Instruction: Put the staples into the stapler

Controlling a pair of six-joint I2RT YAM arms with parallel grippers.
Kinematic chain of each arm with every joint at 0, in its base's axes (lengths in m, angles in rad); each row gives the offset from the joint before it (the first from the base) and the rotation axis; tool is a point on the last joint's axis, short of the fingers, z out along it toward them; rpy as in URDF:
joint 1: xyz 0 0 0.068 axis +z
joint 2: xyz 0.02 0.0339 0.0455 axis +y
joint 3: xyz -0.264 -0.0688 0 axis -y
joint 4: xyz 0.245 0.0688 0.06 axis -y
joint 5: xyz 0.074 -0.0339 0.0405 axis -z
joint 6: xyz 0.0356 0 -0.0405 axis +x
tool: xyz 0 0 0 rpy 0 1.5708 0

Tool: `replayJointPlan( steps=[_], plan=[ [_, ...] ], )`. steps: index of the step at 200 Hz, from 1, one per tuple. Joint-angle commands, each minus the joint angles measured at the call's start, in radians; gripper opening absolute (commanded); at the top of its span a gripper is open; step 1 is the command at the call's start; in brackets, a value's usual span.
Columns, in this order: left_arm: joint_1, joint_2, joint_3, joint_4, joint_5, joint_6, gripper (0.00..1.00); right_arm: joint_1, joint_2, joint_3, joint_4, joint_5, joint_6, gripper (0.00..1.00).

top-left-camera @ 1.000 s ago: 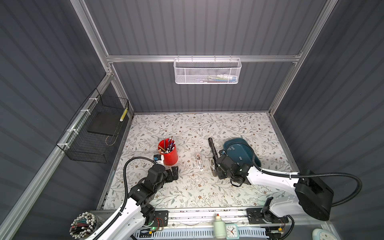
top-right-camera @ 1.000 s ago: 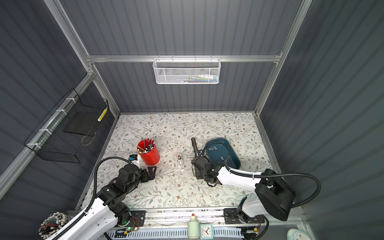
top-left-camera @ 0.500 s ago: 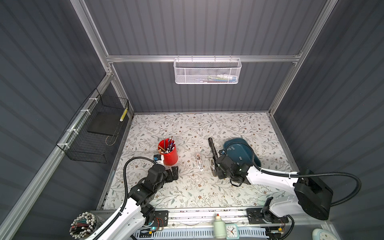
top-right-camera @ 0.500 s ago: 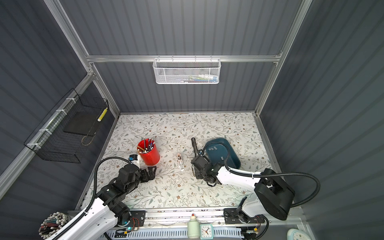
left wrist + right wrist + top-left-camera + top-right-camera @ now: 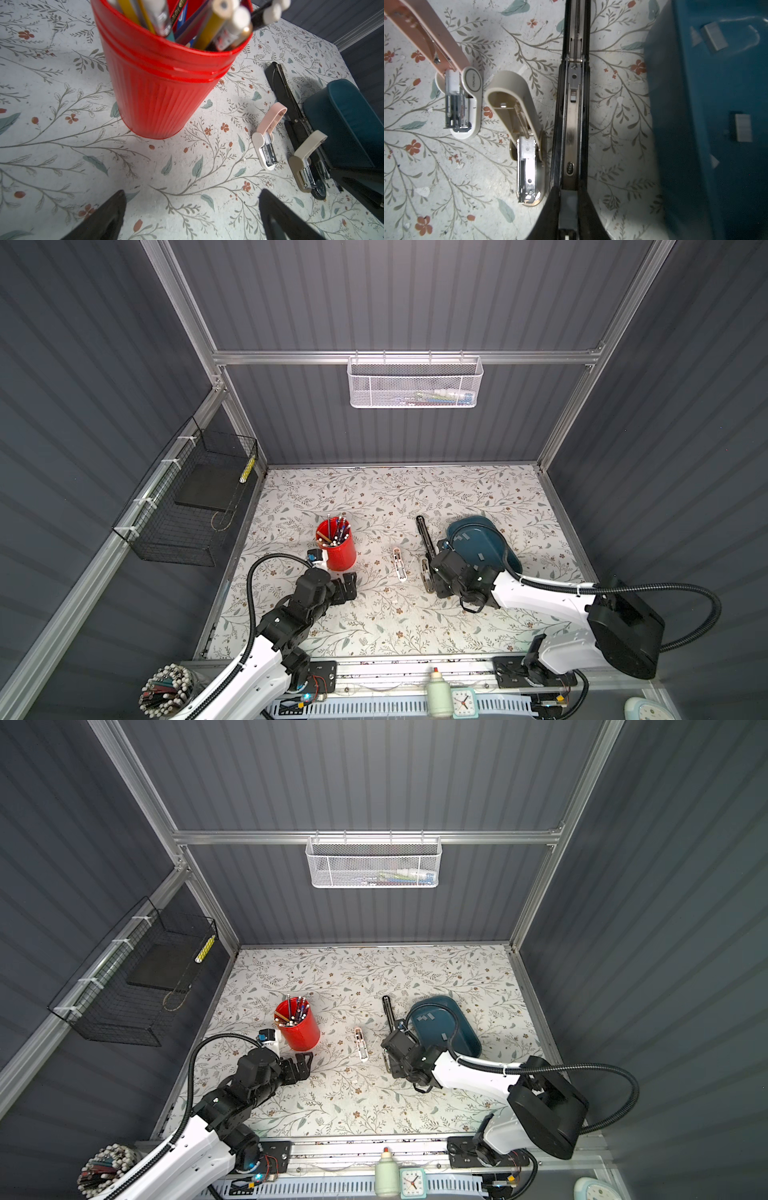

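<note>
On the far left a black wire basket (image 5: 187,510) hangs on the wall, off the bench (image 5: 374,497). The left gripper (image 5: 348,583) is released, its jaws spread wide over bare floral surface with nothing between them, just in front of the red pencil cup (image 5: 338,549).

Right of the cup there is open bench, then a small pink stapler (image 5: 268,133) lying hinged open. Just beside it lies a beige stapler (image 5: 517,116), also open, its base right against the left flank of the black stapler (image 5: 574,116). The black stapler lies long and narrow, its top swung back and its bare metal channel showing.

The right gripper (image 5: 568,199) sits over the near end of that channel. Its jaws are set narrow on either side of a short flat grey strip (image 5: 568,207) that looks like staples. I cannot tell whether they clamp it or merely flank it.

More of the staples (image 5: 714,37) lie loose in the teal tray (image 5: 482,539), each a small matte grey rectangular block with square ends, some of them close together near the tray's far left. The tray's near wall stands just beside the black stapler, leaving a slim lane of bench between them. Its far side lies near the bench's right edge. Behind all of these things the bench runs open to the back wall.
</note>
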Motion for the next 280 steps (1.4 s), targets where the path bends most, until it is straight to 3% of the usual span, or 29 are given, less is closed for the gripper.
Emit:
replayJointPlan(
  steps=[1,42,104,200,280],
  plan=[
    [-0.002,-0.007,0.015,0.010,0.008,0.019,1.00,0.009,0.015,0.019,-0.048,0.033,0.006,0.25],
    [-0.002,-0.008,0.015,0.011,0.009,0.019,1.00,0.014,0.026,0.028,-0.058,0.045,0.008,0.33],
    [-0.002,-0.011,0.015,0.010,0.009,0.019,1.00,0.023,0.047,0.043,-0.079,0.069,0.010,0.33],
    [-0.002,-0.010,0.015,0.011,0.010,0.018,1.00,0.079,0.148,0.124,-0.206,0.210,0.037,0.36],
    [-0.002,-0.013,0.014,0.011,0.012,0.018,1.00,0.097,0.157,0.140,-0.198,0.213,0.017,0.39]
  ],
)
